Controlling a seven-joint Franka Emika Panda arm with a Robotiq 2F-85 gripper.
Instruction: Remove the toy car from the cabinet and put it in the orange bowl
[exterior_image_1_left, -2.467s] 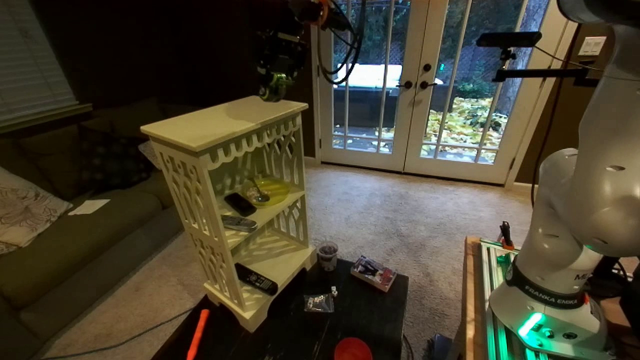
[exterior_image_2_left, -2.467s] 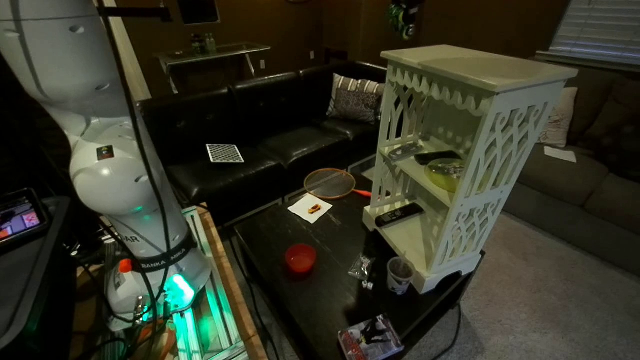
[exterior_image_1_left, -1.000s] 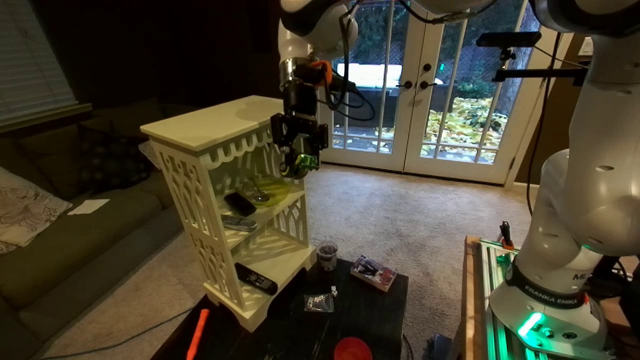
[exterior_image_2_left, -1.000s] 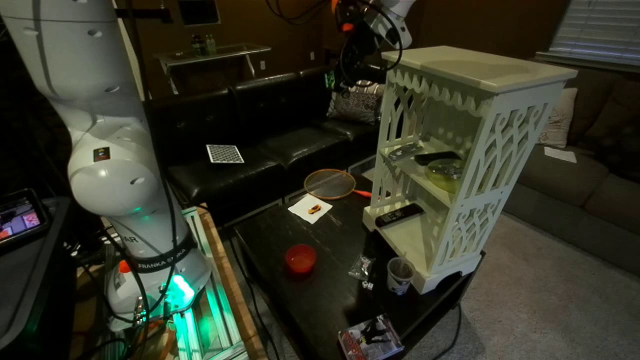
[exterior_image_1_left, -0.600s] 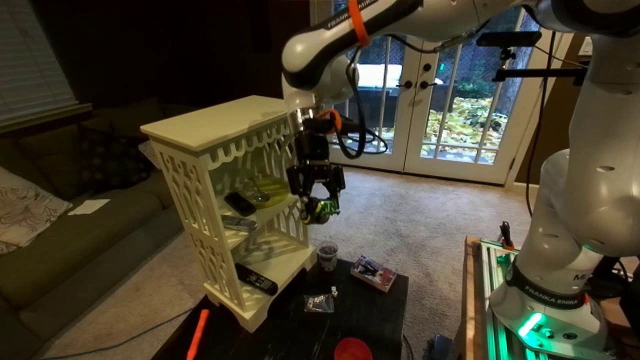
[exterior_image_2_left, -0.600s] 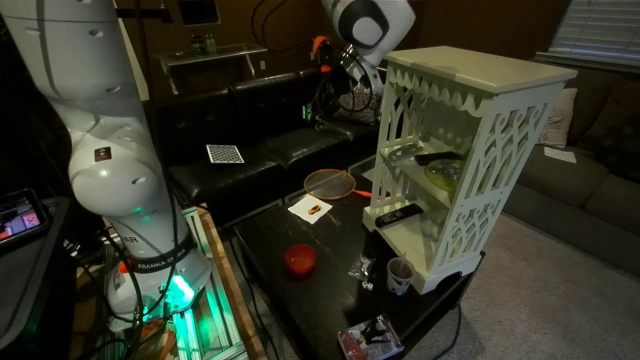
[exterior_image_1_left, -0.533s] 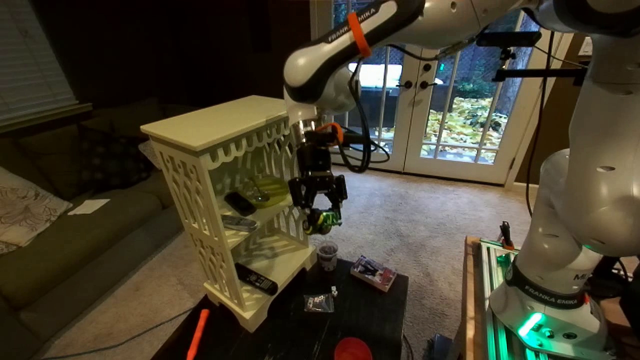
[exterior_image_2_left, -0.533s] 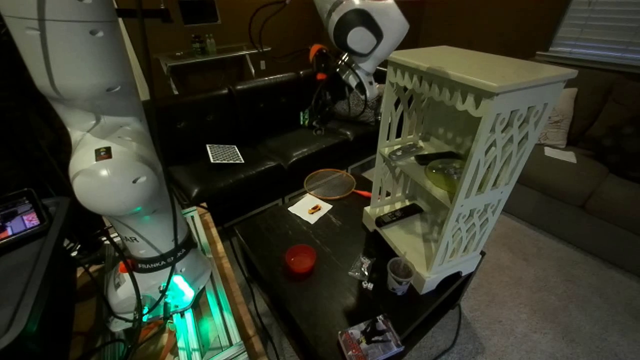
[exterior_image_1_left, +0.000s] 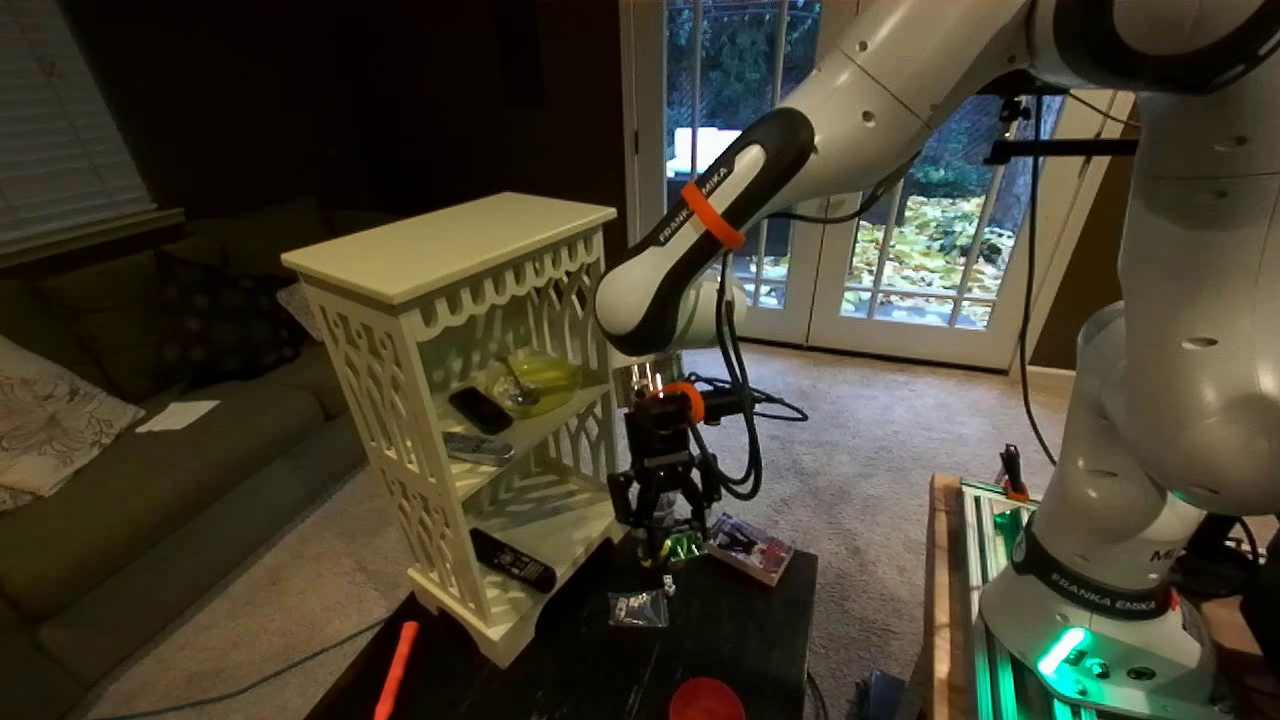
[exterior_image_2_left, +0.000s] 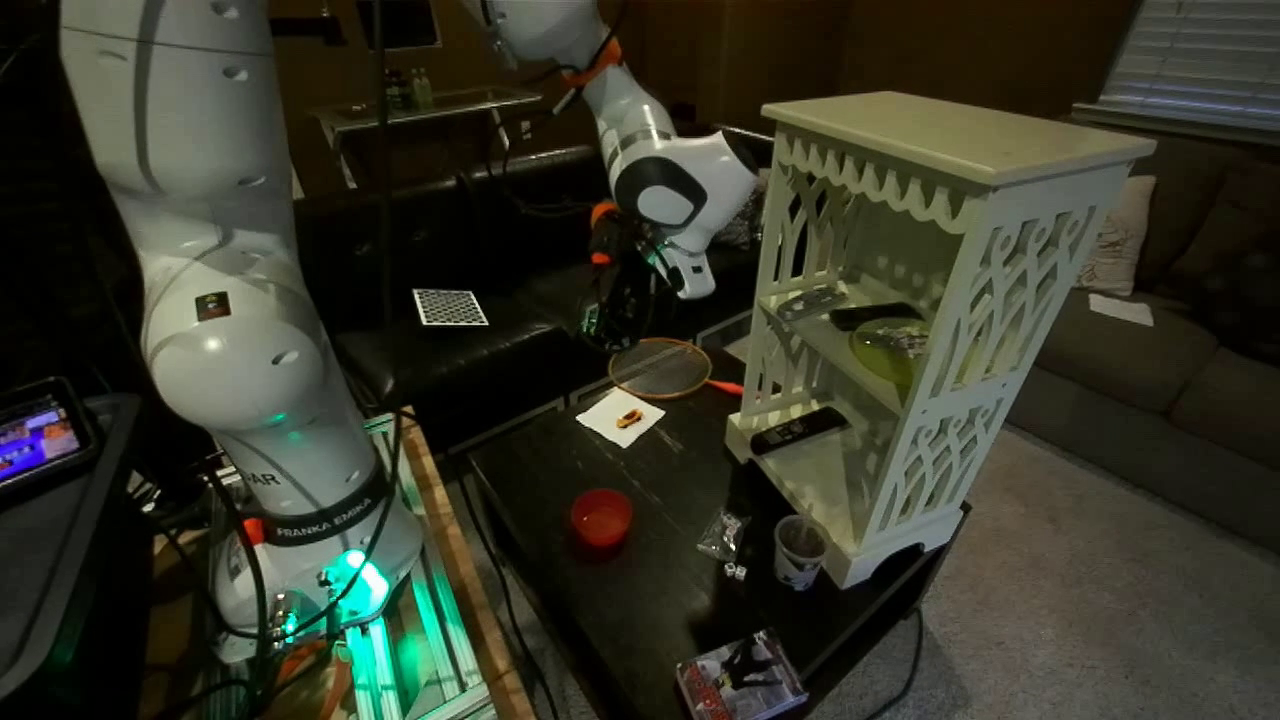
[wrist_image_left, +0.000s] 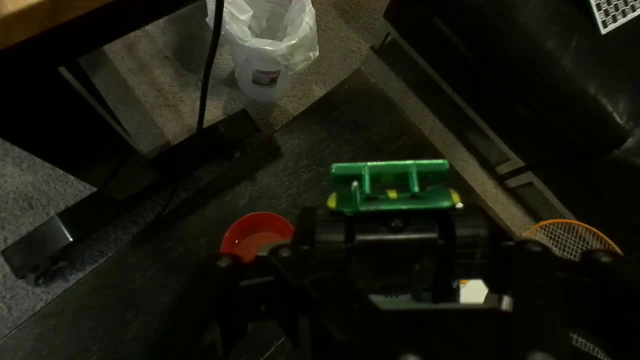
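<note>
A toy car (wrist_image_left: 395, 187), green with black wheels and a rear wing, is held in my gripper (exterior_image_1_left: 670, 522). The fingers are closed on its sides, as the wrist view shows. In an exterior view the car shows as a small green patch (exterior_image_2_left: 592, 320). The gripper points down, in front of the cabinet (exterior_image_1_left: 450, 250), above the table, outside the shelves. The red-orange bowl (exterior_image_2_left: 601, 517) stands on the black table, apart from the gripper. It also shows at the bottom of an exterior view (exterior_image_1_left: 706, 699) and left of the jaws in the wrist view (wrist_image_left: 256, 235).
Cabinet shelves hold remotes, a phone and a yellow-green plate (exterior_image_2_left: 885, 350). The table carries a plastic cup (exterior_image_2_left: 800, 552), small bag (exterior_image_2_left: 722, 534), dice, a boxed item (exterior_image_2_left: 742, 677), a racket (exterior_image_2_left: 660, 368) and a yellow item on white paper (exterior_image_2_left: 628, 418).
My gripper has moved from above the cabinet top, out in front of the cabinet and down toward the table, carrying the toy car. The bowl and cabinet have not moved.
</note>
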